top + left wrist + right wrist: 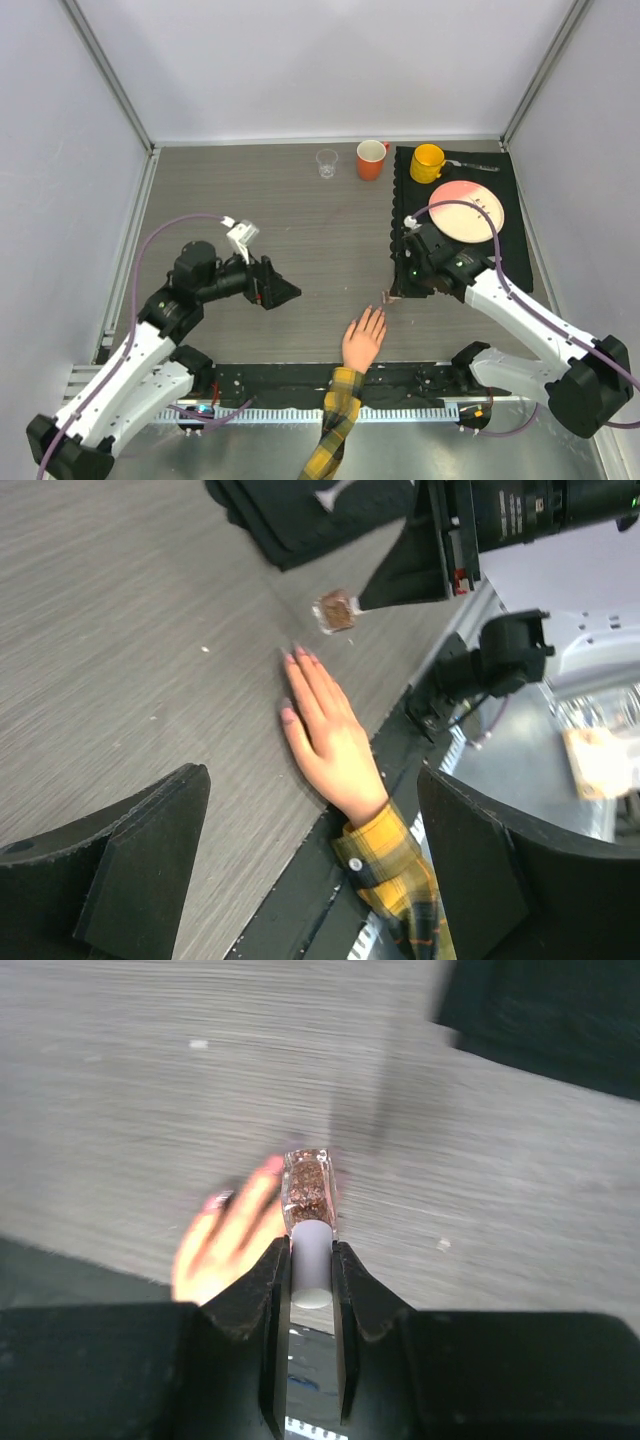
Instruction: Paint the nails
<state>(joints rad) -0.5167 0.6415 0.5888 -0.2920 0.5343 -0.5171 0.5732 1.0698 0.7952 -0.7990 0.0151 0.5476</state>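
fake hand [362, 340] flat, lengthwise near-to-far, nails [376, 313] toward polish bottle [308, 1188]

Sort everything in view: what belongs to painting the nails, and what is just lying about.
For the job:
- fake hand and its nails
- glitter polish bottle, clamped in the right pincer
- left pincer, open, holding nothing

Lying about:
- clear cup
- orange mug
- yellow mug
- pink plate
- piece of cutlery
- black mat under the last three
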